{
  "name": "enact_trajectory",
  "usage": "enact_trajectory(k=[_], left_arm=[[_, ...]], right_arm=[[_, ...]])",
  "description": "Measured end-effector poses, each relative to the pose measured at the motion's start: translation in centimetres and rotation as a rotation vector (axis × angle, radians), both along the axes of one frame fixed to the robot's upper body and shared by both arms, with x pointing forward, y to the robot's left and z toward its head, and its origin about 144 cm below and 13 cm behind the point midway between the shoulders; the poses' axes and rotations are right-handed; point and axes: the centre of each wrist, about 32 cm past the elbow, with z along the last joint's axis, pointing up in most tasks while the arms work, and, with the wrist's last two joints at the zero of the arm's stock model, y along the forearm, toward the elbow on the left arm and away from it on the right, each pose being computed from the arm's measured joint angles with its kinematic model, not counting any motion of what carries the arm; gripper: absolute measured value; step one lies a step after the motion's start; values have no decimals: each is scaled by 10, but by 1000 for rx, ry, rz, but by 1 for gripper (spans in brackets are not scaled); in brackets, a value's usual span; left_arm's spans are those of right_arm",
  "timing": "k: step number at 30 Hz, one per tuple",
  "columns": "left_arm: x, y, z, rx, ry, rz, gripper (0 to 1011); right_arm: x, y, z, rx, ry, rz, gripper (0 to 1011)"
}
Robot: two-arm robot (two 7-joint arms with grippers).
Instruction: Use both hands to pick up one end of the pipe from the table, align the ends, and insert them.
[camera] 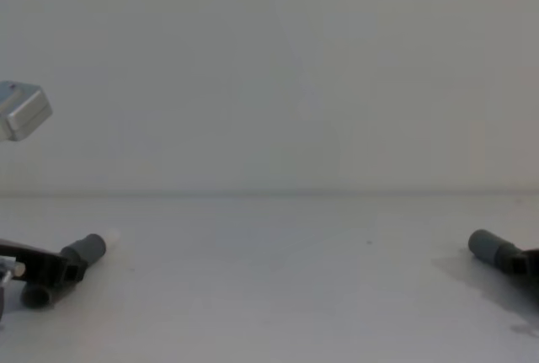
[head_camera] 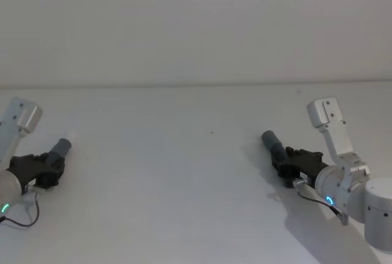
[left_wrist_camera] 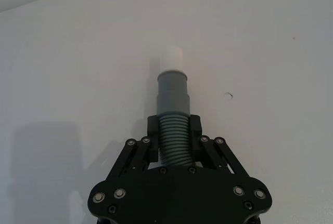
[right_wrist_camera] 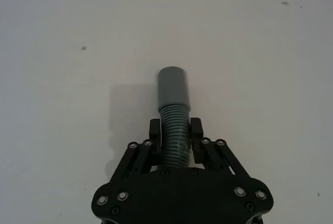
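Observation:
My left gripper [head_camera: 54, 165] is at the table's [head_camera: 184, 184] left side, shut on the corrugated pipe [left_wrist_camera: 174, 143] just behind its grey cuff [left_wrist_camera: 173, 91] with the narrower white tip [left_wrist_camera: 171, 60]. That cuff [head_camera: 60, 148] points up and right, held off the table in the chest view [camera: 87, 249]. My right gripper [head_camera: 286, 157] is at the right side, closing on the pipe [right_wrist_camera: 175, 133] behind the plain wider sleeve [right_wrist_camera: 174, 86]. The sleeve [head_camera: 272, 142] points up and left toward the middle, also seen in the chest view [camera: 487, 247]. The hose between the two grippers is hidden.
A wide stretch of bare white table [camera: 278, 296] lies between the two ends. The pale wall [head_camera: 196, 25] rises behind the table's far edge. A thin dark cable [head_camera: 21, 221] loops by the left wrist.

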Motion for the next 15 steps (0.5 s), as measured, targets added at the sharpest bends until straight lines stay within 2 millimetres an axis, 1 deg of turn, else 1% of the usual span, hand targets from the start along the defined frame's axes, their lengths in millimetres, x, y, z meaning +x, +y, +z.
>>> enact_trajectory(k=[6,15], left_arm=[[0,0,0,0,0,0,304],[0,0,0,0,0,0,304]], right_arm=[[0,0,0,0,-1,1,227],[0,0,0,1,0,1,214]])
